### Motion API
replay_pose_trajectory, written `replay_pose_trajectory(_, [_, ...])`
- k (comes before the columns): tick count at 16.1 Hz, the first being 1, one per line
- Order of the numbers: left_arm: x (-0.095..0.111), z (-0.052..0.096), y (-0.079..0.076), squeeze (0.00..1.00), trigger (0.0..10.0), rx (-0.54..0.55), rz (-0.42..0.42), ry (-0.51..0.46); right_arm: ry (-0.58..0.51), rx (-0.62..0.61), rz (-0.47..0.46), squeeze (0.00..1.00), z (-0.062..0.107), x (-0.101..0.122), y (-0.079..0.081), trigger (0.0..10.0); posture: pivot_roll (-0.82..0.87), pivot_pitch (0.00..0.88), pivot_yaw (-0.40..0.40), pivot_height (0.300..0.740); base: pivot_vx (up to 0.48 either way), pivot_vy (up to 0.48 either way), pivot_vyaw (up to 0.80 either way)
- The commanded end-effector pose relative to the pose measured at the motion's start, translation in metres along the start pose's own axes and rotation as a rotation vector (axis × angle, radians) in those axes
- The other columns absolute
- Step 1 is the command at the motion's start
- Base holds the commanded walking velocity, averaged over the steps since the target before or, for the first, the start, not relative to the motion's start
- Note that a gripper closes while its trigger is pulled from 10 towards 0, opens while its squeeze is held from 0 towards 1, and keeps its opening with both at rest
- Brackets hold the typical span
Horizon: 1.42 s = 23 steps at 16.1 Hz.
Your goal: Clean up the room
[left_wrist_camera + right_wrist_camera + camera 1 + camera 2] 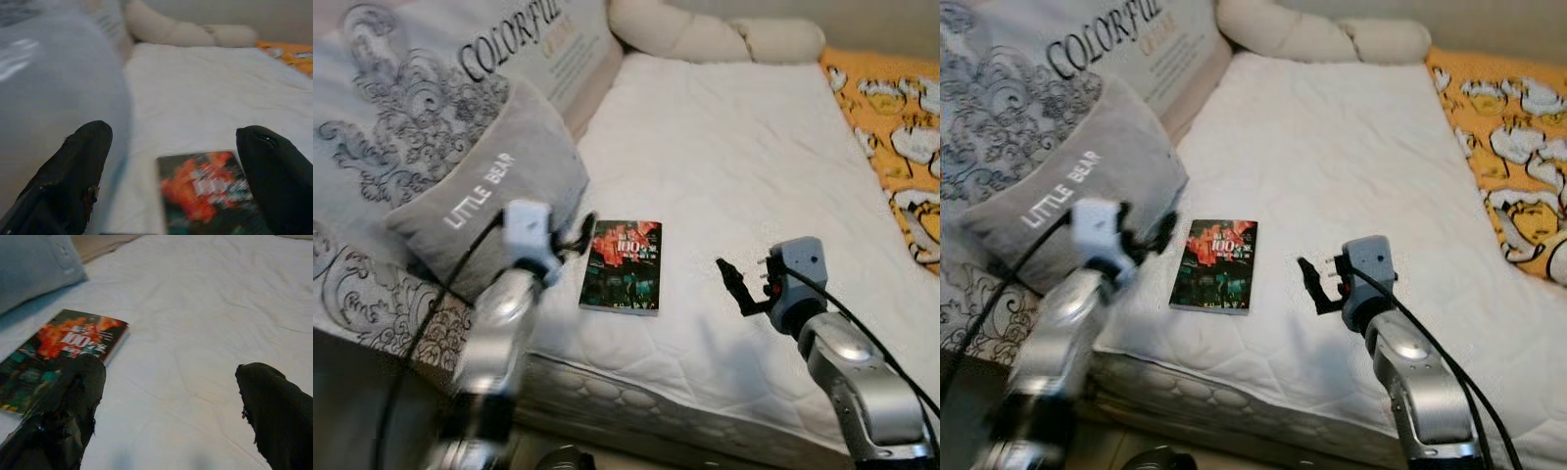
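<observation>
A dark paperback book (622,266) with a red and green cover lies flat on the white mattress (744,166), near its front edge. My left gripper (578,235) hovers at the book's left edge, between it and a grey "LITTLE BEAR" cushion (494,186). In the left wrist view the fingers (80,171) stand wide apart, open and empty, with the book (205,191) just ahead. My right gripper (734,279) hangs over the mattress right of the book. It is also open and empty, with the book (58,345) beside one finger (68,401).
A grey patterned pillow with "COLORFUL" lettering (401,98) lies along the left. A long cream bolster (715,34) lies at the bed's head. An orange cartoon-print blanket (901,127) covers the right side. The mattress edge (636,401) runs close in front of me.
</observation>
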<state>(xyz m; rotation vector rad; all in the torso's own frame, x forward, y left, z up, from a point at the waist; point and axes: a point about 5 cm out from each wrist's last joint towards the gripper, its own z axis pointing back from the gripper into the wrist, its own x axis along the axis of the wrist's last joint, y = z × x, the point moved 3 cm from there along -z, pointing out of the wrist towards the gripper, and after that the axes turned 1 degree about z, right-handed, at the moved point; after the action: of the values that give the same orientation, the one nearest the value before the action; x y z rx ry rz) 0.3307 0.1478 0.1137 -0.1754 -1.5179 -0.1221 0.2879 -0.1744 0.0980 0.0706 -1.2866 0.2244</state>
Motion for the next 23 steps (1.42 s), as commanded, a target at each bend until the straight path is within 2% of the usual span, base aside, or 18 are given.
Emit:
replay_pose_trajectory(1, [0.003, 0.009, 0.003, 1.00, 10.0, 0.022, -0.032, 0.009, 0.005, -0.030, 0.017, 1.00, -0.002, -0.003, 0.000, 10.0, -0.05, 0.000, 0.004, 0.740, 0.000, -0.330, 0.00])
replay_pose_trajectory(2, [0.000, 0.017, 0.005, 1.00, 10.0, 0.041, -0.050, 0.029, 0.000, -0.026, 0.026, 1.00, -0.003, -0.002, 0.004, 10.0, -0.03, 0.000, -0.009, 0.740, 0.000, -0.337, 0.00])
replay_pose_trajectory(4, [-0.003, 0.031, 0.006, 1.00, 10.0, 0.065, -0.021, 0.052, -0.016, -0.025, 0.033, 1.00, -0.002, -0.005, 0.009, 10.0, 0.00, 0.000, -0.030, 0.740, 0.000, -0.352, 0.00])
replay_pose_trajectory(5, [-0.003, 0.034, 0.008, 1.00, 10.0, 0.080, -0.065, 0.073, -0.004, -0.024, 0.017, 1.00, -0.001, -0.010, 0.011, 10.0, -0.01, 0.000, -0.023, 0.740, 0.000, -0.330, 0.00])
replay_pose_trajectory(8, [-0.003, 0.039, 0.007, 1.00, 10.0, 0.083, -0.044, 0.101, 0.007, -0.067, -0.039, 1.00, -0.005, -0.012, 0.006, 10.0, -0.02, 0.000, -0.010, 0.740, 0.000, -0.347, 0.00])
replay_pose_trajectory(9, [-0.004, 0.040, 0.007, 1.00, 10.0, 0.082, -0.044, 0.110, -0.003, -0.071, -0.035, 1.00, -0.006, -0.011, 0.007, 10.0, -0.02, 0.000, -0.009, 0.740, 0.000, -0.345, 0.00])
replay_pose_trajectory(10, [-0.004, 0.039, 0.007, 1.00, 10.0, 0.086, -0.041, 0.114, -0.023, -0.100, 0.009, 1.00, -0.006, -0.008, 0.005, 10.0, -0.02, 0.000, -0.008, 0.740, 0.000, -0.345, 0.00])
replay_pose_trajectory(13, [0.000, 0.037, 0.006, 1.00, 10.0, 0.073, -0.054, 0.118, -0.107, -0.075, -0.076, 1.00, -0.013, 0.001, 0.011, 10.0, 0.02, 0.000, -0.017, 0.740, 0.000, -0.346, 0.00])
replay_pose_trajectory(15, [0.004, 0.036, 0.006, 1.00, 10.0, 0.072, -0.059, 0.114, -0.089, -0.123, -0.054, 1.00, -0.017, -0.001, 0.007, 10.0, 0.04, 0.000, -0.022, 0.740, 0.000, -0.345, 0.00])
replay_pose_trajectory(16, [0.005, 0.035, 0.006, 1.00, 10.0, 0.071, -0.057, 0.112, -0.046, -0.144, -0.069, 1.00, -0.016, -0.007, 0.007, 10.0, 0.03, 0.000, -0.009, 0.740, 0.000, -0.349, 0.00])
replay_pose_trajectory(17, [0.005, 0.034, 0.006, 1.00, 10.0, 0.071, -0.056, 0.111, -0.032, -0.129, -0.088, 1.00, -0.016, -0.010, 0.008, 10.0, 0.02, 0.000, -0.003, 0.740, 0.000, -0.345, 0.00])
replay_pose_trajectory(20, [0.004, 0.030, 0.003, 1.00, 10.0, 0.061, -0.050, 0.117, -0.049, -0.096, -0.066, 1.00, -0.023, -0.002, 0.010, 10.0, 0.01, 0.000, -0.005, 0.740, 0.000, -0.346, 0.00])
replay_pose_trajectory(23, [0.006, 0.027, 0.003, 1.00, 10.0, 0.060, -0.052, 0.115, -0.044, -0.110, -0.060, 1.00, -0.025, -0.003, 0.008, 10.0, 0.02, 0.000, -0.009, 0.740, 0.000, -0.347, 0.00])
